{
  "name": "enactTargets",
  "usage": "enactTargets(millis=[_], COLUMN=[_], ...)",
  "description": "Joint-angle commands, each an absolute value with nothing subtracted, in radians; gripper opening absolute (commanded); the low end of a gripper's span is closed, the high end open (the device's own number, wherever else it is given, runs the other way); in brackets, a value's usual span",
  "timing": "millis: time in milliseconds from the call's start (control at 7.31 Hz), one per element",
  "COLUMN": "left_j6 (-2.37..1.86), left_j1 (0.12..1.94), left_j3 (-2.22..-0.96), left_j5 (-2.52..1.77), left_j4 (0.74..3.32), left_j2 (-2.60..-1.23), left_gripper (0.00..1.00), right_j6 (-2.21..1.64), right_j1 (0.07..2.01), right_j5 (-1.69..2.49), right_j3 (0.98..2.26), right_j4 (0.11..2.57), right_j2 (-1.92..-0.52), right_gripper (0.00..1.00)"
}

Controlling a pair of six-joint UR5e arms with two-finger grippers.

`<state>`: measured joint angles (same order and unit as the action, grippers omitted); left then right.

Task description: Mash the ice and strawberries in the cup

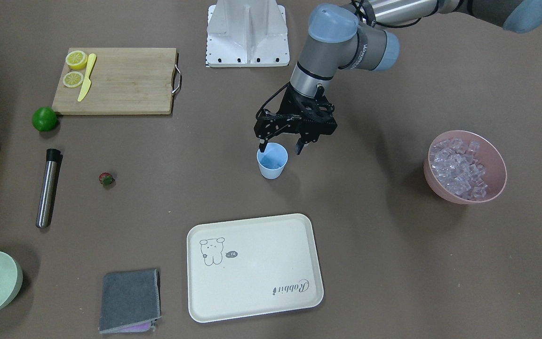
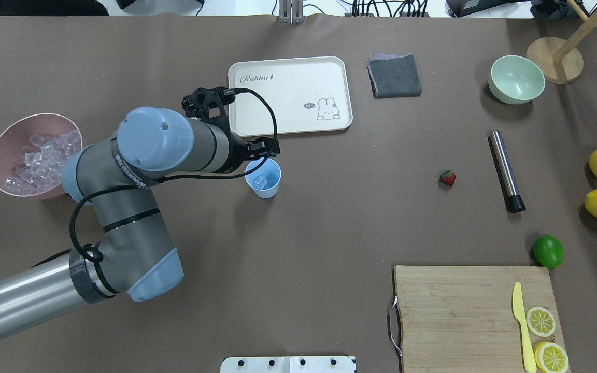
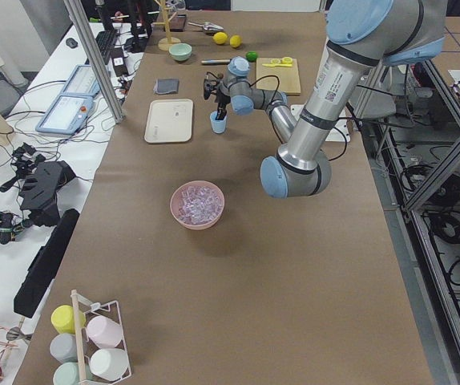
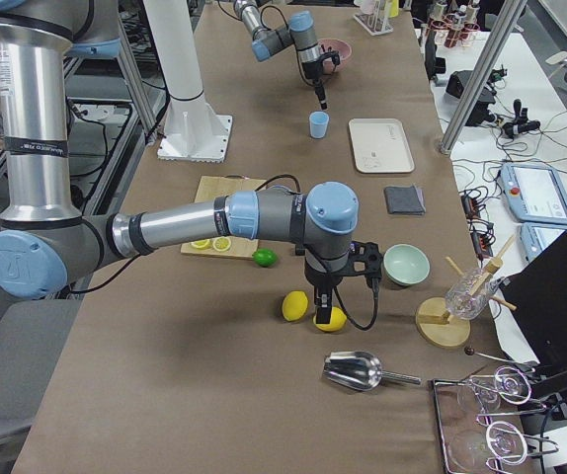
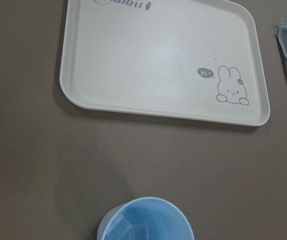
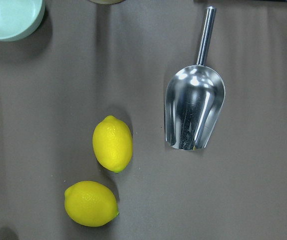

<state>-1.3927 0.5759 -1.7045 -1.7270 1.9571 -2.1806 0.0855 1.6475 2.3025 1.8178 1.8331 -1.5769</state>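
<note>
Left gripper (image 1: pixel 281 147): hangs directly over the cup (image 1: pixel 272 162), jaws spread apart and holding nothing, with one fingertip (image 1: pixel 262 146) at the cup's rim and the other just outside the opposite side; this is seen best in the front-facing view, though the side and overhead views also show the gripper near the cup. Cup: light blue, upright on the bare table mid-way along it, near the cream tray (image 1: pixel 261 254) but apart from it. Contents: the overhead view shows an ice cube (image 2: pixel 261 181) at the bottom, and the left wrist view shows pale clear shapes there, though the count is hard to make out. Ice (image 1: pixel 459 167): the main heap lies in the pink bowl (image 1: pixel 499 155), well off to the left arm's side. Strawberry (image 1: pixel 106 179): lies alone on the table, well apart from the cup, near a steel muddler (image 1: pixel 47 188). Right gripper (image 4: pixel 321 308): appears only in the right side view, poised above two lemons (image 6: pixel 112 143) at the table's far end; its fingers are apart. Its wrist view adds a metal scoop (image 6: pixel 193 107) beside the lemons, which the front-facing and overhead views do not show.
</note>
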Motion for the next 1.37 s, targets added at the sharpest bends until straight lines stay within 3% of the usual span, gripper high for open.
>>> enactTargets(millis=[0,410,957,1231], left_j6=[-1.250,-0.990,-0.920,-0.977], left_j1=[0.679,0.812,0.958,0.988], left_j3=[-1.805,-1.957,-1.963,-1.942], left_j5=[-1.834,-1.882,-1.973,-1.970], left_j4=[1.756,1.514,1.659,1.707], left_j2=[-2.158,-2.023,-1.743,-1.677], left_gripper=[0.97,0.97,0.97,0.97], right_j6=[0.084,0.086,0.087,0.090], right_j1=[1.647,1.647,1.647,1.647], right_j5=[2.303,2.303,2.303,2.304], right_j3=[1.818,1.818,1.819,1.822], right_j4=[1.833,1.829,1.825,1.825], right_j2=[-1.577,-1.577,-1.582,-1.583], right_gripper=[1.00,1.00,1.00,1.00])
